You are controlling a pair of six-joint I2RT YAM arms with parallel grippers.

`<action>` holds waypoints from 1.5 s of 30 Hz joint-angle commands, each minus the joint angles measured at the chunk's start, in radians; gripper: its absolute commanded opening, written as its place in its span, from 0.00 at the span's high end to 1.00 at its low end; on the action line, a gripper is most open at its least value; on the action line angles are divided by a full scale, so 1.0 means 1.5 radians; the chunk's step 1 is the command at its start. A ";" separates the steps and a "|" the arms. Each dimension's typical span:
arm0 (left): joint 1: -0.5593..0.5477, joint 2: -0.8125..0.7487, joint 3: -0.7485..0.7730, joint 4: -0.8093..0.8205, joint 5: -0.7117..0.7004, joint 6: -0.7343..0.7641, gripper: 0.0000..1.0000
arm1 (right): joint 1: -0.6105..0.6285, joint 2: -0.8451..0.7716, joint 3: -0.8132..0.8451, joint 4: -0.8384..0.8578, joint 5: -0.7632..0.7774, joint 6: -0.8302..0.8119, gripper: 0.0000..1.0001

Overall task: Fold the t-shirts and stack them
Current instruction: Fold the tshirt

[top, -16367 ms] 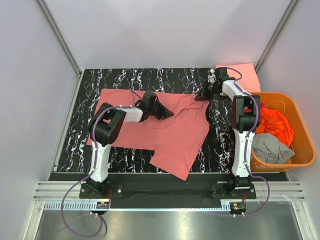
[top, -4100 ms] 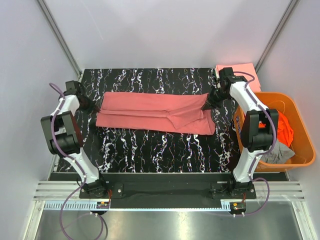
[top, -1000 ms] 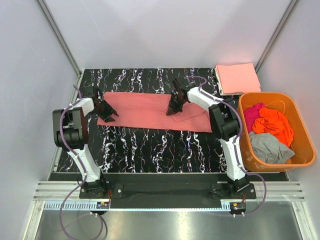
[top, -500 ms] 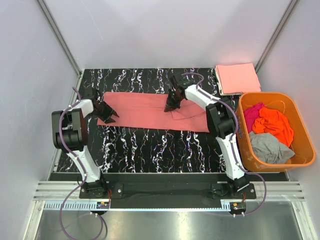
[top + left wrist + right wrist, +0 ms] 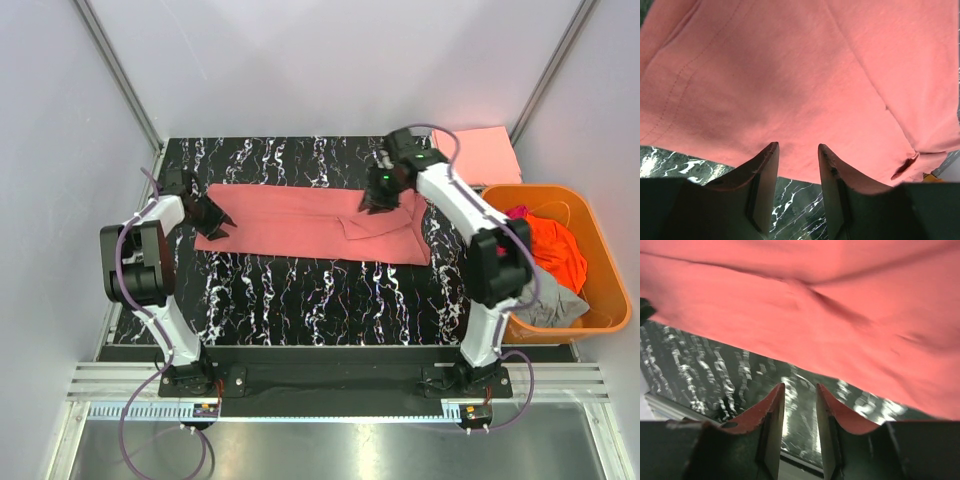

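Note:
A salmon-pink t-shirt (image 5: pixel 300 222) lies folded into a long strip across the black marbled table (image 5: pixel 300 300). My left gripper (image 5: pixel 213 225) sits at its left end, and in the left wrist view it (image 5: pixel 796 147) stands open over the shirt's (image 5: pixel 790 75) near edge, with nothing between the fingers. My right gripper (image 5: pixel 378 203) hovers over the strip's right part. In the right wrist view it (image 5: pixel 799 387) is open with only table behind the gap, and the shirt (image 5: pixel 840 315) lies beyond. A folded peach-pink t-shirt (image 5: pixel 490 150) rests at the back right corner.
An orange basket (image 5: pixel 610 325) stands at the right edge, holding an orange t-shirt (image 5: pixel 555 245), a grey one (image 5: pixel 550 300) and a bit of magenta cloth (image 5: pixel 518 212). My right arm crosses over the basket's near-left rim. Metal posts flank the table.
My right gripper has opened, let go of the salmon shirt and swung from the strip's middle toward its right end. The left gripper has moved from the shirt's middle to its left end.

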 commanded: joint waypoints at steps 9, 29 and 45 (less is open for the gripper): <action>0.005 0.033 0.046 0.000 0.008 0.022 0.58 | -0.112 -0.099 -0.272 0.017 0.012 -0.028 0.92; 0.052 0.084 0.040 -0.007 -0.027 0.045 0.59 | -0.211 -0.021 -0.320 0.045 0.065 -0.022 1.00; 0.071 0.076 0.029 -0.012 -0.036 0.059 0.59 | -0.240 -0.016 -0.330 0.023 0.102 -0.018 0.99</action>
